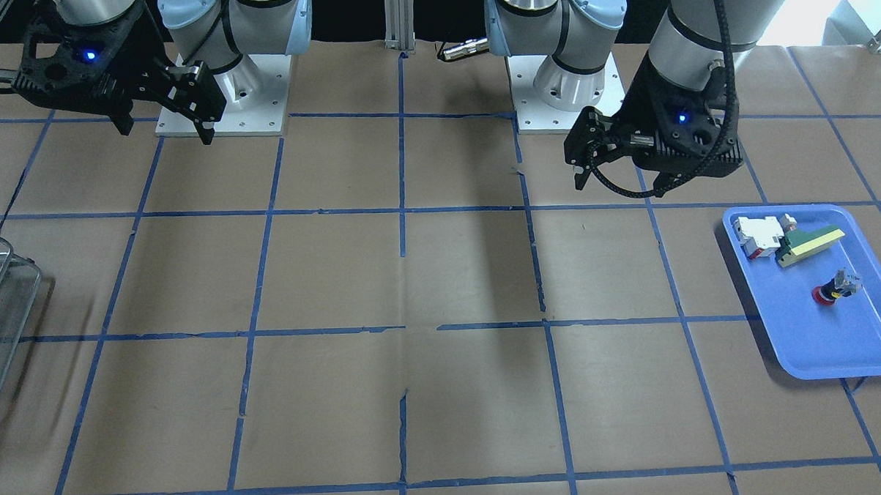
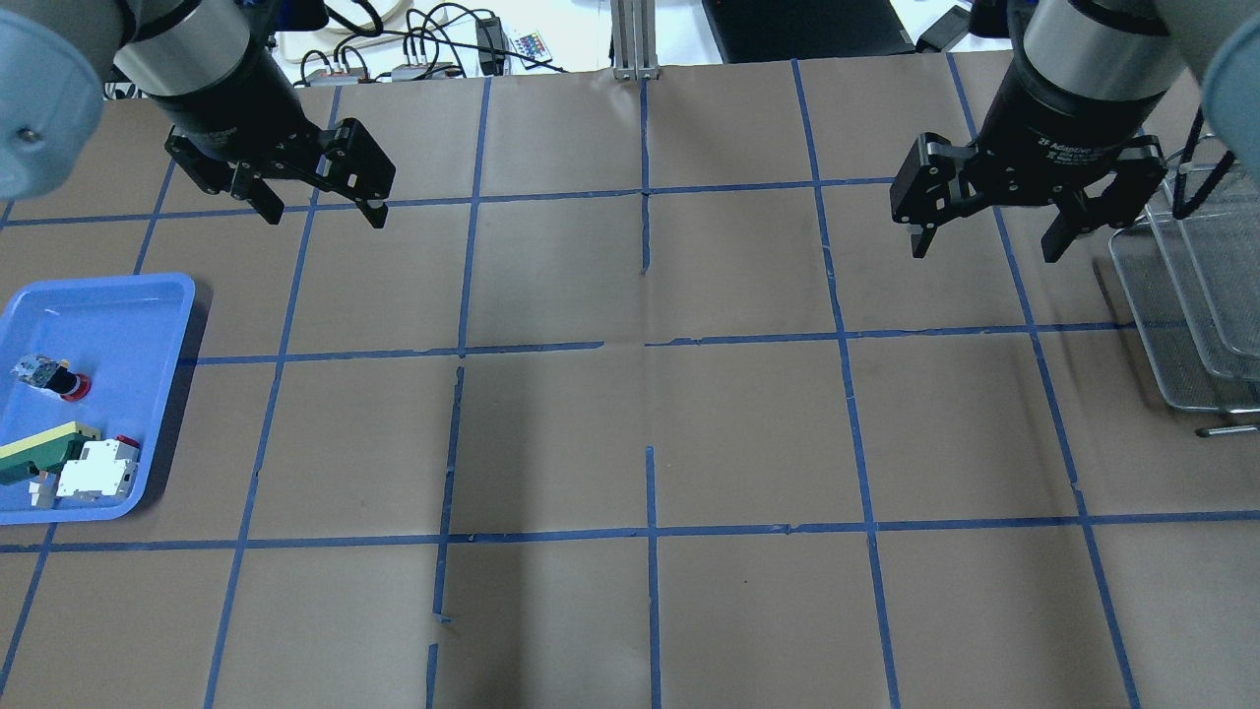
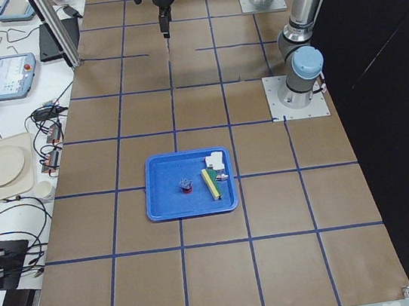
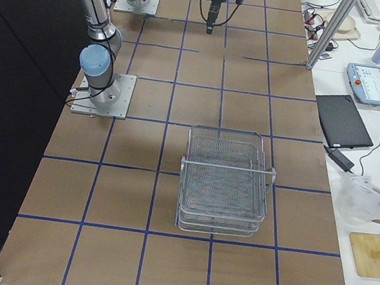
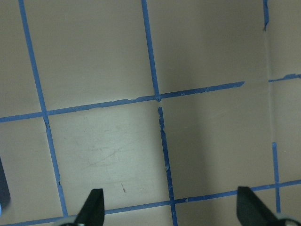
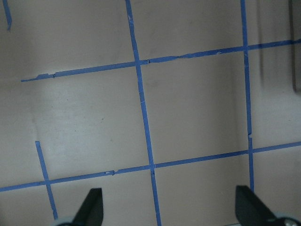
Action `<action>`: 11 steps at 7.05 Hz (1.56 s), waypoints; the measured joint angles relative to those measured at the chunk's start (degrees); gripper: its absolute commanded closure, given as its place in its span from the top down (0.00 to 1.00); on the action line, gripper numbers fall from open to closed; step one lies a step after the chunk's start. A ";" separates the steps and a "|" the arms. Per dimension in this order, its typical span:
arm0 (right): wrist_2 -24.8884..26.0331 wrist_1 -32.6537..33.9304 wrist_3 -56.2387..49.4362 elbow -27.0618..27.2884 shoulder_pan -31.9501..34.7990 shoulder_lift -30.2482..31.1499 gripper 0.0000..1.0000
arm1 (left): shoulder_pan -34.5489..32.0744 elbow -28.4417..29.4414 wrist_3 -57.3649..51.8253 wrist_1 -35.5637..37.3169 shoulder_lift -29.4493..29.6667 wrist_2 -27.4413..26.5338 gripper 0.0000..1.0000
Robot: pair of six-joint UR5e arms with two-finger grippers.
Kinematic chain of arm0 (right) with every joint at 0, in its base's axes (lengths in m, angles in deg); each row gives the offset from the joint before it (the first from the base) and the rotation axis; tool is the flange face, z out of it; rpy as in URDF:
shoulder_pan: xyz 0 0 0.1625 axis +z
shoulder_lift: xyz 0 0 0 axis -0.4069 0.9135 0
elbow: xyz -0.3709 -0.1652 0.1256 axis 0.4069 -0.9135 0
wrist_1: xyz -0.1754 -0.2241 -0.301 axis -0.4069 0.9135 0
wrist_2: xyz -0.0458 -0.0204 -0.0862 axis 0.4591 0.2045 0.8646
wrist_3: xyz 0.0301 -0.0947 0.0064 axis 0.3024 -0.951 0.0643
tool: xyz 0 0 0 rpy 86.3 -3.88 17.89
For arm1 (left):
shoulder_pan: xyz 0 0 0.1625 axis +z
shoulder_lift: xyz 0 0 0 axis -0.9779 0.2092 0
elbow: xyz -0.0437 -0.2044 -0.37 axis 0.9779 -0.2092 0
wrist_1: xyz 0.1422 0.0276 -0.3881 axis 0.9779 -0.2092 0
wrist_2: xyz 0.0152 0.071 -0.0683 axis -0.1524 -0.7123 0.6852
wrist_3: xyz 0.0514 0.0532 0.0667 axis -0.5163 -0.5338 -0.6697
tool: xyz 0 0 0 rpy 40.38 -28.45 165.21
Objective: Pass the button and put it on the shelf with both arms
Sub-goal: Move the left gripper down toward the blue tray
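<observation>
Blue plastic tray [image 2: 118,325] is holding the small red-capped push-button [image 2: 51,377], lying on its side. Black two-finger left gripper [image 2: 323,212] and right gripper [image 2: 984,246] are hovering, fingers spread wide, empty; silver wire-mesh shelf [image 2: 1171,325] is sitting well apart.

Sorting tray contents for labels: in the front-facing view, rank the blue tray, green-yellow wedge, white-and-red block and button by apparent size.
1. blue tray
2. green-yellow wedge and white-and-red block: too alike to rank
3. button, smallest

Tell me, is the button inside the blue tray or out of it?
Inside: the button lies on the floor of the blue tray, well within its raised rim.
</observation>
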 measured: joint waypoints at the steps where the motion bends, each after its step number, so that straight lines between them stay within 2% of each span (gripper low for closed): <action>1: -0.42 0.08 0.05 0.00 0.03 0.14 1.00 | -0.08 1.06 0.71 -0.98 0.70 -0.79 1.00; 4: -3.01 0.38 0.07 0.31 0.22 0.16 1.00 | -0.35 1.66 2.60 -2.62 0.84 -2.75 1.00; 9: -3.20 0.94 -0.04 2.17 0.24 0.45 1.00 | 0.20 1.07 2.64 -2.85 0.36 -2.93 1.00; 11: -3.18 0.88 -0.05 2.25 0.24 0.47 1.00 | 5.99 1.87 1.03 -2.79 0.58 -2.70 1.00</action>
